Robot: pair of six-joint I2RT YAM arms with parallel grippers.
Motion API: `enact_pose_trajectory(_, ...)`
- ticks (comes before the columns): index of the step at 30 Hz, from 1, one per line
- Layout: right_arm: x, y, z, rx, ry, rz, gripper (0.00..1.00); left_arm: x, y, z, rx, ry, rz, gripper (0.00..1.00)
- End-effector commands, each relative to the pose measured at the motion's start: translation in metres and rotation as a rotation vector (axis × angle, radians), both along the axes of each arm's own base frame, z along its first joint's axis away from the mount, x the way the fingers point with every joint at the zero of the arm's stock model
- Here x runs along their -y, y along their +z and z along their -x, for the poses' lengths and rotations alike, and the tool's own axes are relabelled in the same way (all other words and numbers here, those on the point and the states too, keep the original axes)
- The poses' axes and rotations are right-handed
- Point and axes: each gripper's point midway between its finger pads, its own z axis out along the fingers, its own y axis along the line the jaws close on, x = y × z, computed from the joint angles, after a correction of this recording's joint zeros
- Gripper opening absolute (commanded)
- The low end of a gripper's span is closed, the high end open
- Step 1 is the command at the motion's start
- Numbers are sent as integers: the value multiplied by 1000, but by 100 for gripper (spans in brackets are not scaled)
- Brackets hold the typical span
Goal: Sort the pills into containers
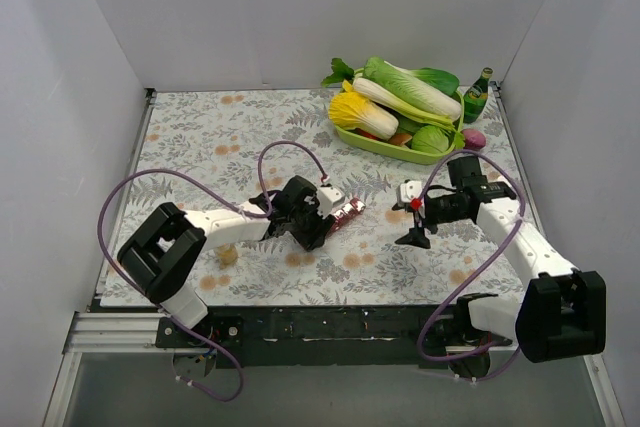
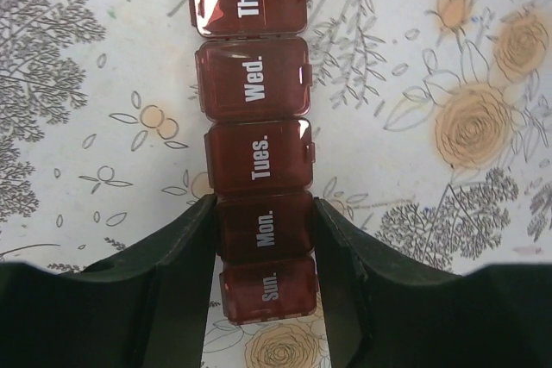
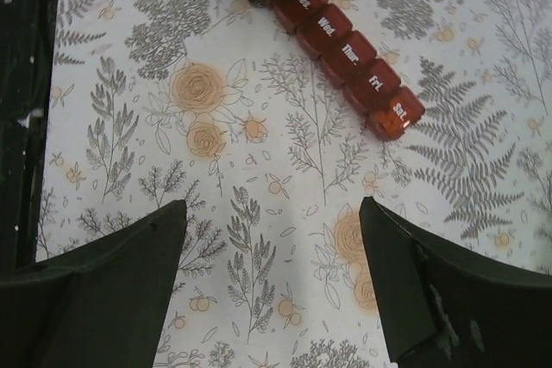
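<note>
Seven lidded compartments (white day labels) form the dark-red pill organizer.

Bright, even light with soft shadows; white glare streaks the pill organizer.
</note>
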Motion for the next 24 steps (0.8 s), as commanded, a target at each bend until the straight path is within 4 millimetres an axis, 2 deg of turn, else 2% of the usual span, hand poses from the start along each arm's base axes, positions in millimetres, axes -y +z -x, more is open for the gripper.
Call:
enact_pose_trajectory(1,-5,-13,15,208,290,69,88,-6,3,25,19,-165,28,24)
enact_pose_trajectory(7,-30,-25,6,223,406,111,83,1,3,42,-2,-252,64,21)
enact_pose_trajectory(12,-58,-36,-7,250,410,132,83,1,6,44,28,-264,63,19)
enact_pose_trajectory(18,-72,-57,-22,291,391,208,83,2,12,46,74,-269,83,18)
enact_pose_trajectory(24,-82,-75,-24,270,408,256,81,3,10,49,79,-278,74,17)
